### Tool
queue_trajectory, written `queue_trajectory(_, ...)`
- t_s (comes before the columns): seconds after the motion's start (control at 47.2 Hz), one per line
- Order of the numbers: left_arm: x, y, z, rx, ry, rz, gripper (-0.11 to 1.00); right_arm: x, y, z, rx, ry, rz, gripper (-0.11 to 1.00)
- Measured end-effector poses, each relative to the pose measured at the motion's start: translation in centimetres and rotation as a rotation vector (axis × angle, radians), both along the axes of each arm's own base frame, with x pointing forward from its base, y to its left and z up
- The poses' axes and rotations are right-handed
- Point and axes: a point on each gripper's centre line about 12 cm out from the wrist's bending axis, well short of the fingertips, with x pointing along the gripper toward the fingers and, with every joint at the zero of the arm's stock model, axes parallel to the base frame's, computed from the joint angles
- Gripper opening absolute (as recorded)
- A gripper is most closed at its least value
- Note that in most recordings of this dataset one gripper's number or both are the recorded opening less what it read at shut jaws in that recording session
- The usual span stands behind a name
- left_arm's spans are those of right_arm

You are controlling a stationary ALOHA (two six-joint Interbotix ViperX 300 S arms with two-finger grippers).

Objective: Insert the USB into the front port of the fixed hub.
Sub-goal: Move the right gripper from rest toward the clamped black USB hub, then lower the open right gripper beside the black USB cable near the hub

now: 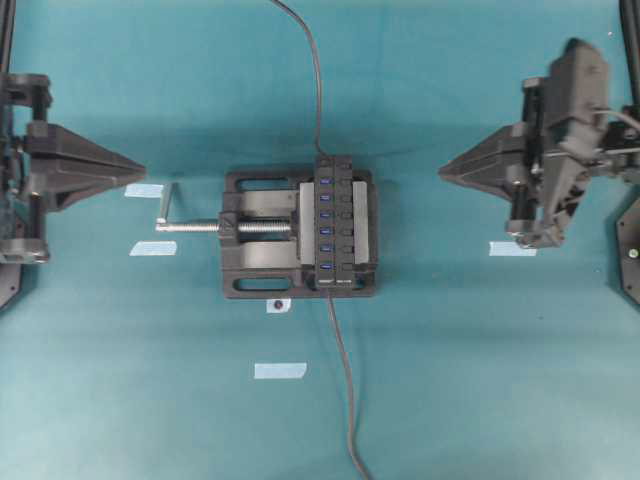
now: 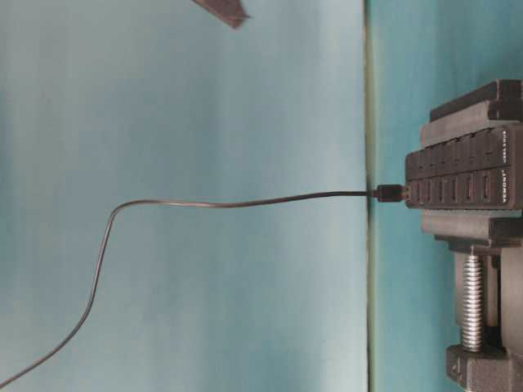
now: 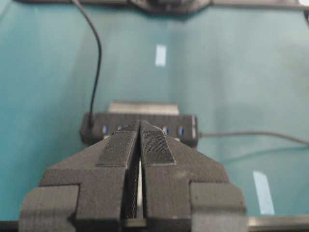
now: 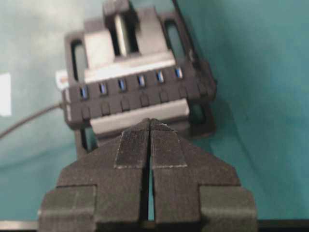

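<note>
While both grippers sit pulled back at the table's sides with nothing in them, the insertion itself looks unfinished. The left gripper [image 1: 140,170] has its 2 fingers pressed together, tips pointing toward the middle; the right gripper [image 1: 445,170] is likewise closed, its pads meeting in its own wrist view with no cable between them.

Out from them, in the middle of the teal table [image 1: 450,380], the fixed hub [image 1: 335,222] lies clamped in a black vise [image 1: 255,265], its row of blue ports facing up. The USB [image 2: 388,193] sits at the hub's far end in the table-level view, its plug seemingly not fully seated in the end port, with its thin black cable [image 1: 345,400] trailing off toward the far table edge. A 2nd cable [image 1: 312,70] leaves the hub's near end.

My reading: the plug is not fully in, so what remains is gripping it and pushing it fully home, then parking the arms. For that, a gripper will have to reopen and approach the plug at the far side.

Room is generous. Wide bare cloth lies on both sides of the vise; only the silver screw handle [image 1: 185,226] juts toward the left gripper, and small pale tape marks [image 1: 280,371] lie flat.
</note>
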Motion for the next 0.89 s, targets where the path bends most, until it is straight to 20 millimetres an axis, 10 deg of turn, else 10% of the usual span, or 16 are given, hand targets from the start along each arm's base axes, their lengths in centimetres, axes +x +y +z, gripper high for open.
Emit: queue_trajectory(0.891, -0.3, 0.0, -0.9, -0.012, 0.071, 0.003, 0.00, 5.3, -2.8, -3.2, 0.022, 0.142, -0.058, -0.05)
